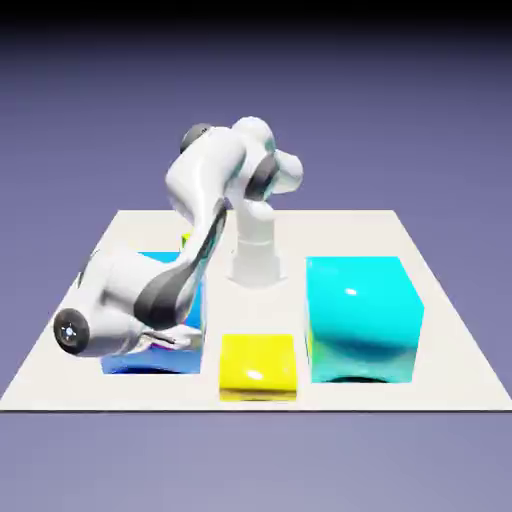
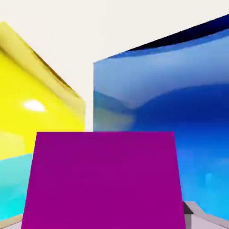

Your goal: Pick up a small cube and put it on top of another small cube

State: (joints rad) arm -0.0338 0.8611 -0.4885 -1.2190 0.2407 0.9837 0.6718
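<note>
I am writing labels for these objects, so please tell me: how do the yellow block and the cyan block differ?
The yellow block is low and smaller; the cyan block is clearly taller and bulkier. The yellow block is warm in colour, the cyan block cool. Both are glossy and rest on the pale table.

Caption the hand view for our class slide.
A magenta cube between the gripper's fingertips, with yellow and blue blocks beyond.
</note>
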